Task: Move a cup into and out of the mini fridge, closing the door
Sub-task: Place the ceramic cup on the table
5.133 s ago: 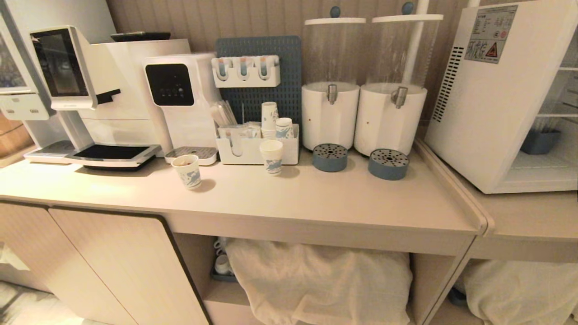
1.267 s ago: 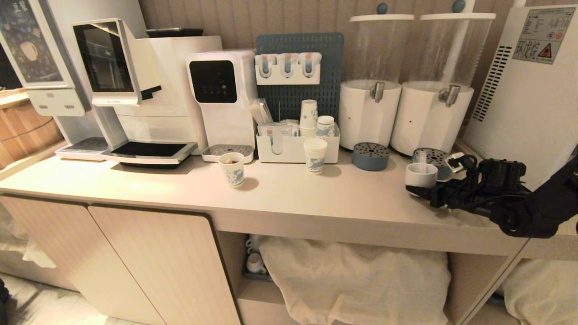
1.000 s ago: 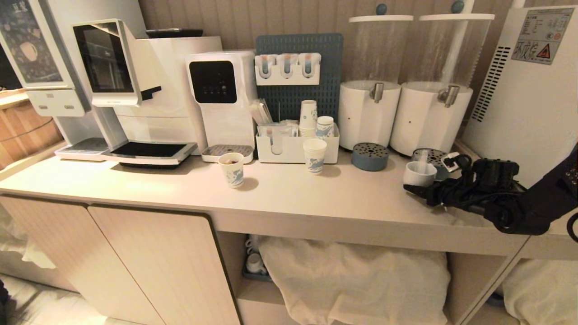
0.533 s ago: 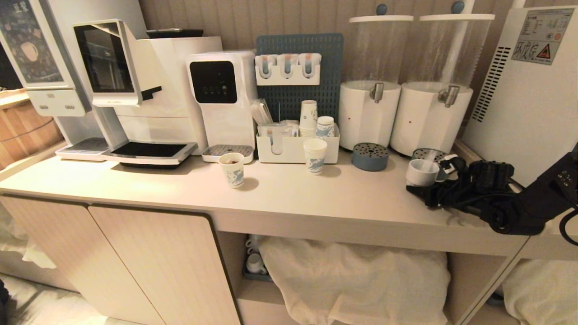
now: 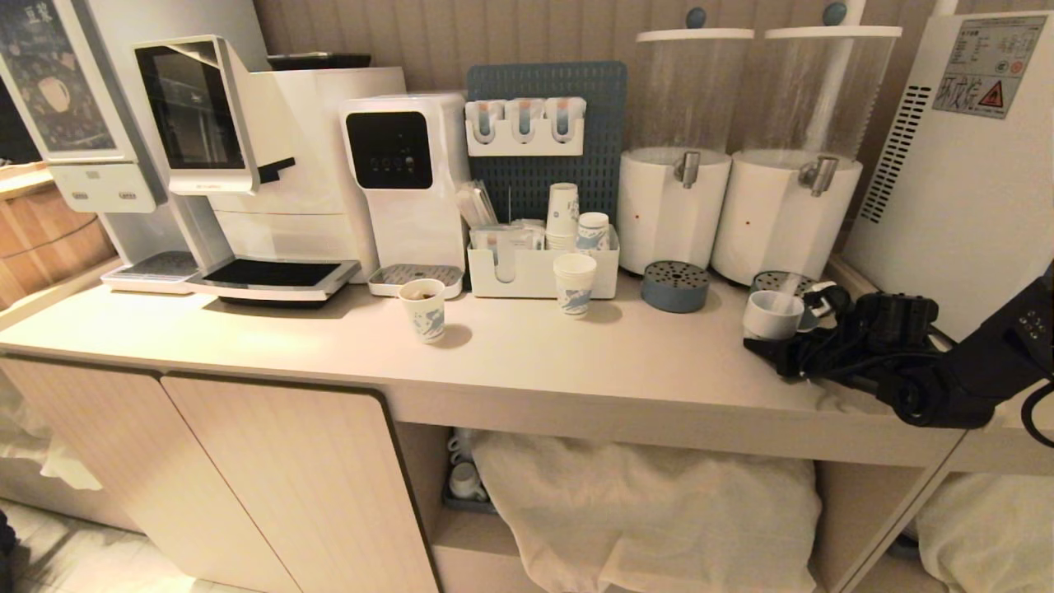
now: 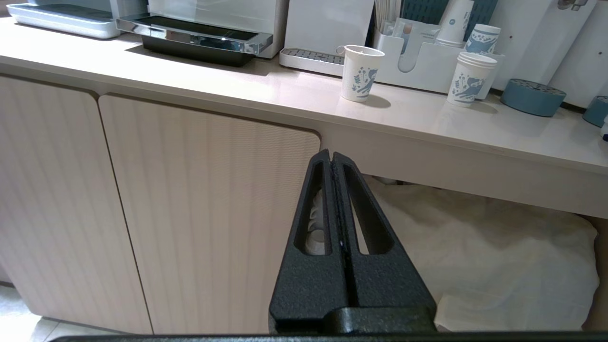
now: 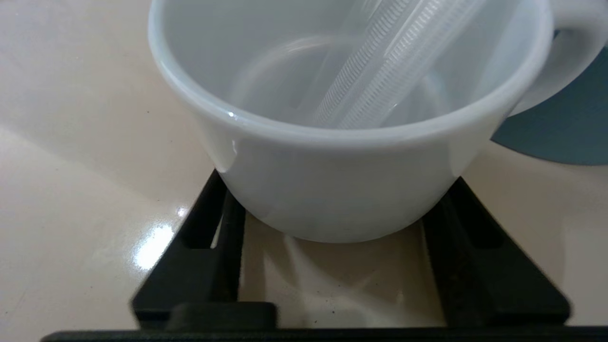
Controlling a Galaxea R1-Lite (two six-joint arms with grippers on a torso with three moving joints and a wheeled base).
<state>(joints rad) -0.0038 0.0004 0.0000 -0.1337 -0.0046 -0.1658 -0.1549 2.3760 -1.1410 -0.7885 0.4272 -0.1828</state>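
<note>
R gripper point(image 5: 770, 333) fingers open around cup point(image 5: 772, 314), barely moved vs 1 s ago.

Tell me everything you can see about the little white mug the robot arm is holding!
The cup is a small, squat white mug, glossy like ceramic, with a loop handle on one side. Something clear and ribbed leans inside it. It sits between the right gripper's black fingers, which flank its lower sides, at the counter's right end, beside a blue drip tray.

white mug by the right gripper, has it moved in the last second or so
Barely. The cup still stands upright on the counter, between the right gripper fingers.
</note>
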